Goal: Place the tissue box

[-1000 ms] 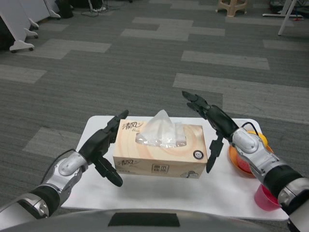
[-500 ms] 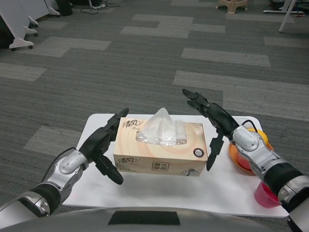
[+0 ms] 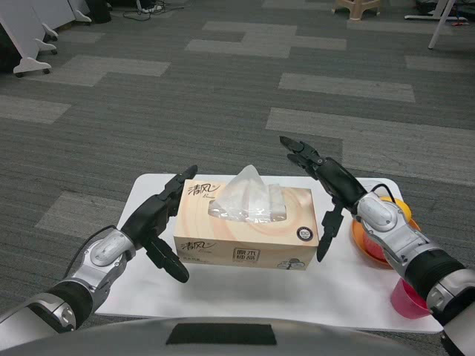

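Matt cardboard tissue box point(image 3: 246, 230); smooth white table point(image 3: 297, 285).

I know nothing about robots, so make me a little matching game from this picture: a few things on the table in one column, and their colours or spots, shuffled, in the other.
Things:
1. tissue box
2. bowl
3. cup
4. left hand

Descriptions:
A. pink, at the table's near right corner
B. black, open beside the box's left end
C. beige, in the middle of the table
D. orange, partly hidden behind the right arm

Pairs: 1-C, 2-D, 3-A, 4-B
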You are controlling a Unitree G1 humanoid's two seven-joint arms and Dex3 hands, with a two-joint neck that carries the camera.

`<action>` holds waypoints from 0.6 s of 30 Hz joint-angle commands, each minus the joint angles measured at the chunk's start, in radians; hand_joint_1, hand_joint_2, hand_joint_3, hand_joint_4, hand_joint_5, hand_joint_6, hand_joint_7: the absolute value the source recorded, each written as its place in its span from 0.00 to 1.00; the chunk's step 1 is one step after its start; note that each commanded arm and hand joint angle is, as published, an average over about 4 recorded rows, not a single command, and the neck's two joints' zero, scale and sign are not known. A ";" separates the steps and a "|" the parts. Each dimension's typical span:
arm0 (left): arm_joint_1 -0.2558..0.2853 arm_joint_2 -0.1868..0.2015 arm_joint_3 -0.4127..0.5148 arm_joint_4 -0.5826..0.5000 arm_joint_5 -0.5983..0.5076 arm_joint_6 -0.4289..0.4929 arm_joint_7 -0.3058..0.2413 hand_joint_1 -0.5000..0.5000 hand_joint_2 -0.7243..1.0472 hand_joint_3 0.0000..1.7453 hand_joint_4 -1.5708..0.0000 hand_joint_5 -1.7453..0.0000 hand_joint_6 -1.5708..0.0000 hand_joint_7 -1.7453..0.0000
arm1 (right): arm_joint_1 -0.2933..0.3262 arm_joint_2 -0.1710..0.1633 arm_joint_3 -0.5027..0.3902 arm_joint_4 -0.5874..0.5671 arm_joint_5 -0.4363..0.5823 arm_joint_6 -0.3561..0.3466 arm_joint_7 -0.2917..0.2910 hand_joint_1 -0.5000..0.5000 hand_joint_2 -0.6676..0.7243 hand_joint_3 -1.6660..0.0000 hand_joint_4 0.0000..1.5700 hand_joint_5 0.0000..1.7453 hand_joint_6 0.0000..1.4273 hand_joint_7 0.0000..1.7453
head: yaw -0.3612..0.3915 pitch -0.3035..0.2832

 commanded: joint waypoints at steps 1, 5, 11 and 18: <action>-0.010 -0.035 -0.036 -0.016 0.044 -0.021 -0.044 1.00 0.25 0.05 1.00 1.00 1.00 1.00 | -0.042 0.039 -0.002 -0.019 0.015 -0.015 -0.017 0.38 0.27 0.86 0.00 0.17 0.00 0.04 | 0.000 0.000; -0.017 -0.035 -0.039 -0.010 0.048 -0.010 -0.044 1.00 0.25 0.05 1.00 1.00 1.00 1.00 | -0.042 0.042 0.007 -0.005 0.015 -0.015 -0.017 0.38 0.27 0.86 0.00 0.17 0.00 0.04 | 0.001 -0.004; -0.032 -0.038 -0.052 0.009 0.051 0.020 -0.044 1.00 0.25 0.05 1.00 1.00 1.00 1.00 | -0.042 0.045 0.016 0.015 0.015 -0.015 -0.017 0.38 0.27 0.86 0.00 0.17 0.00 0.04 | -0.001 -0.005; -0.052 -0.045 -0.070 0.036 0.051 0.066 -0.049 1.00 0.25 0.05 1.00 1.00 1.00 1.00 | -0.042 0.048 0.030 0.045 0.015 -0.017 -0.017 0.38 0.27 0.86 0.00 0.17 0.00 0.04 | -0.001 -0.009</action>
